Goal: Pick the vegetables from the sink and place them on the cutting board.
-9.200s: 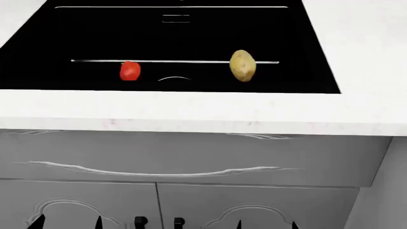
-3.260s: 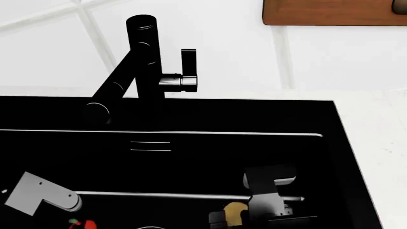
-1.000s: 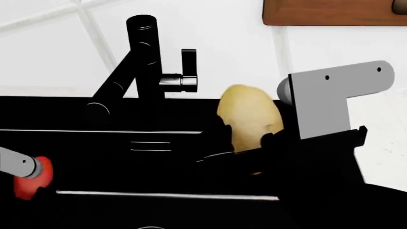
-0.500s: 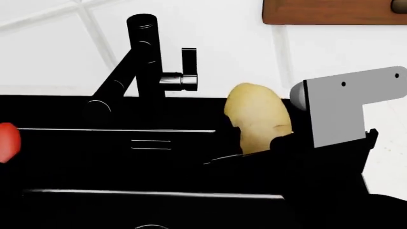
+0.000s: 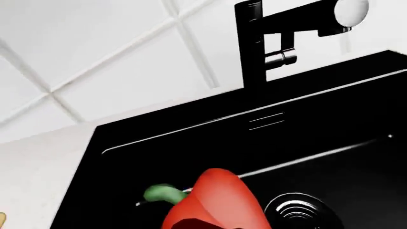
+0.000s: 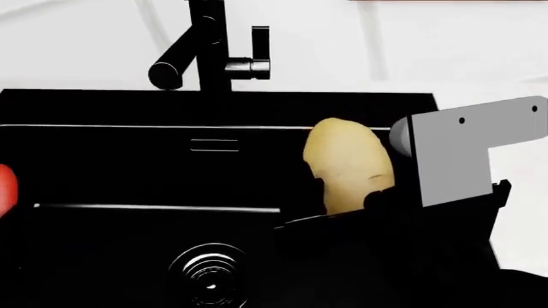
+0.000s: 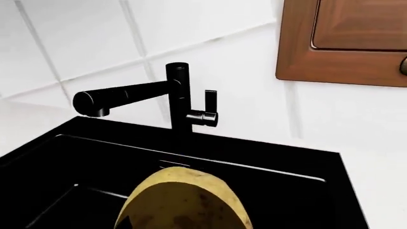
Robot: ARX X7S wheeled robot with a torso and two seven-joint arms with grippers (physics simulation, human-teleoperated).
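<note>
The potato (image 6: 350, 165) is being gripped upright by the right gripper (image 6: 342, 208) above the sink (image 6: 102, 160), while the red pepper (image 5: 216, 202) is being grasped by the left gripper to the left of the drain (image 5: 299, 212).

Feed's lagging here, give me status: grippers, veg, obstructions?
Right gripper shut on potato, lifted over sink. Left gripper out of frame, pepper up off the basin at its camera. Cutting board not in view. Faucet behind, clear of both.

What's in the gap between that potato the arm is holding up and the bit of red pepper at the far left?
In the head view, only the bare black sink lies between the potato and the pepper: its overflow slot and silver edge lines. The drain sits nearer the camera.
</note>
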